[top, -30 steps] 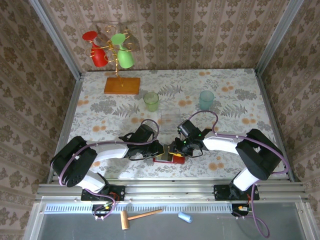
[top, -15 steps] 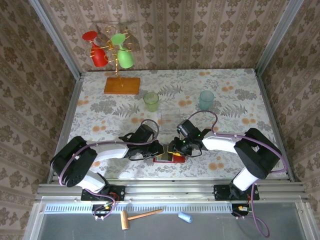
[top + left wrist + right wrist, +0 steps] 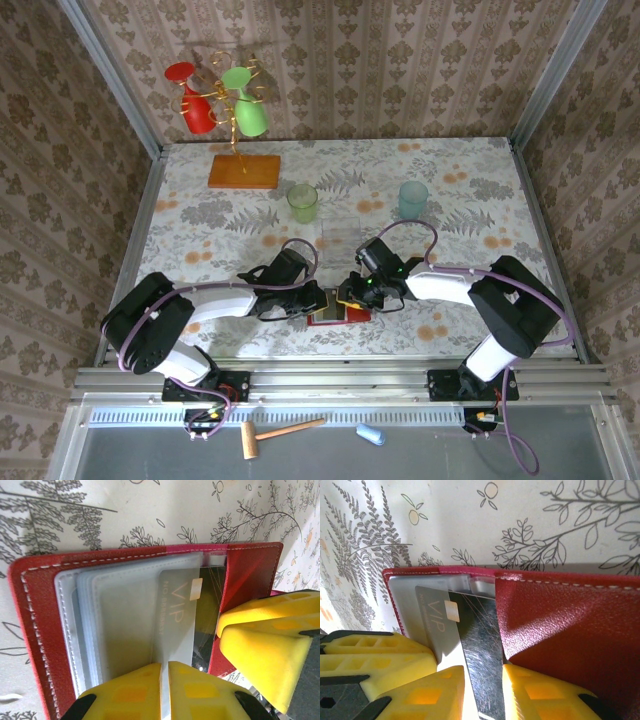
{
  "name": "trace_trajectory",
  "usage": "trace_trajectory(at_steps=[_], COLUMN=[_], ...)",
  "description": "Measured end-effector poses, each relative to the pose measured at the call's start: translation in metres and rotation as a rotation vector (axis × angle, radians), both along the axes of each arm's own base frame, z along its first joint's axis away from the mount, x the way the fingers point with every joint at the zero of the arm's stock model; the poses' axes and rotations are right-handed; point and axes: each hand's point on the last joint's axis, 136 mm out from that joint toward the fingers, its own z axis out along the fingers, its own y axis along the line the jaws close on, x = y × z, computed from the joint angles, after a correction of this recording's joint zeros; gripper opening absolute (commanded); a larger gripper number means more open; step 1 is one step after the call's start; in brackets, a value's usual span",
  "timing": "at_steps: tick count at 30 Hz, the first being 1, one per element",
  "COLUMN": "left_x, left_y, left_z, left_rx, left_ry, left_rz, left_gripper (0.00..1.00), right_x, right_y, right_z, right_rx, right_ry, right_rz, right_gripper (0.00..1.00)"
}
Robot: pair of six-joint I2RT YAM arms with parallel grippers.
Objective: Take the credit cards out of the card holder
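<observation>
The red card holder (image 3: 335,316) lies open on the flowered table near the front edge, between both arms. Its frosted sleeves (image 3: 115,615) fan out from the red cover (image 3: 570,625). A dark credit card (image 3: 480,645) marked VIP sticks partly out of a sleeve (image 3: 175,615). My left gripper (image 3: 318,299) is shut on the sleeves' edge (image 3: 165,680). Opposite it, my right gripper (image 3: 350,296) straddles the dark card's bare end (image 3: 482,690), jaws a little apart, one finger against the red flap. The right fingers (image 3: 265,645) sit close beside the left ones.
Further back stand a green cup (image 3: 302,203) and a teal cup (image 3: 412,199). A rack of red and green glasses rises from an orange wooden base (image 3: 244,171) at the back left. Metal rails border the table; a small hammer (image 3: 280,433) lies below the front rail.
My right gripper has edged slightly left over the card holder and its jaws have narrowed a little. The left gripper keeps its hold in the same place.
</observation>
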Motion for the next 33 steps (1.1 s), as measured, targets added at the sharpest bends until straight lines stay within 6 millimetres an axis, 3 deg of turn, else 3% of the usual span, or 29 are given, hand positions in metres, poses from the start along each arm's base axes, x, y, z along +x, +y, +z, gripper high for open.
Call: trace_trajectory(at_steps=[17, 33], left_x=[-0.0007, 0.0005], left_y=[0.0007, 0.0048], left_z=[-0.0011, 0.0034], left_rx=[0.001, -0.001], left_ry=[0.001, -0.005], left_rz=[0.0, 0.011], left_gripper=[0.12, 0.13], right_x=[0.0054, 0.0082], right_y=[0.0046, 0.0012], right_z=[-0.0054, -0.0004], right_rx=[0.022, 0.031], right_ry=[-0.003, -0.016], right_rz=[0.002, -0.009], right_gripper=[0.31, 0.27])
